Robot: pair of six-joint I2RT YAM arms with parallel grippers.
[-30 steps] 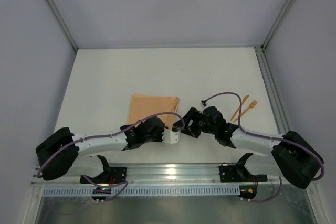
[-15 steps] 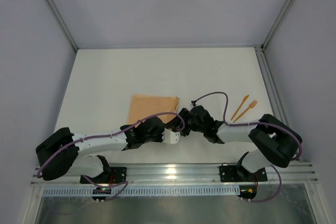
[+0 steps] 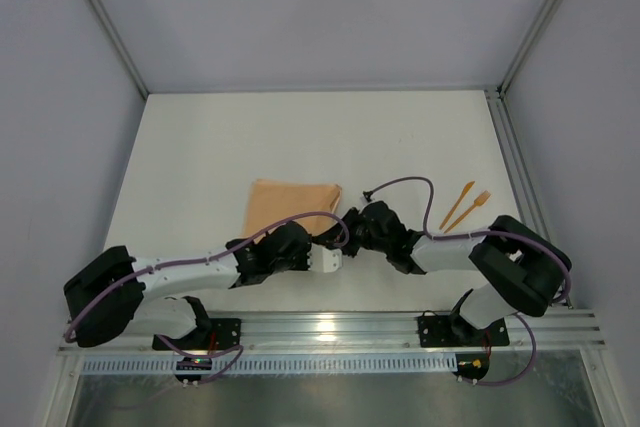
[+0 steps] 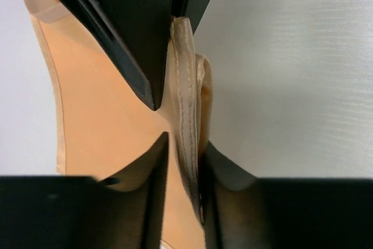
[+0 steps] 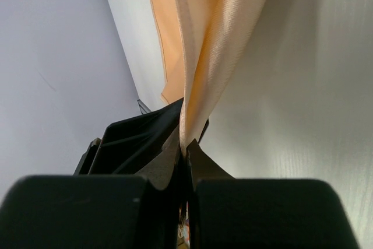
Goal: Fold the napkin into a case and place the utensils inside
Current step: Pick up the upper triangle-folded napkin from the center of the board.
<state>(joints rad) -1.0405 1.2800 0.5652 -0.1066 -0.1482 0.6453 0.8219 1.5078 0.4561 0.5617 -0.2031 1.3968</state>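
Both arms meet at the near right corner of the napkin (image 3: 285,205).
The right jaws are clamped tight on a raised fold of it. The left jaws, just beside them, stand narrowly parted with the stitched hem lying in the gap. Beyond, the cloth lies flat on the worktop (image 3: 300,137); the utensils (image 3: 464,206) rest well apart to its right.

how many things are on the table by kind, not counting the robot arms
napkin: 1
utensils: 2
total: 3
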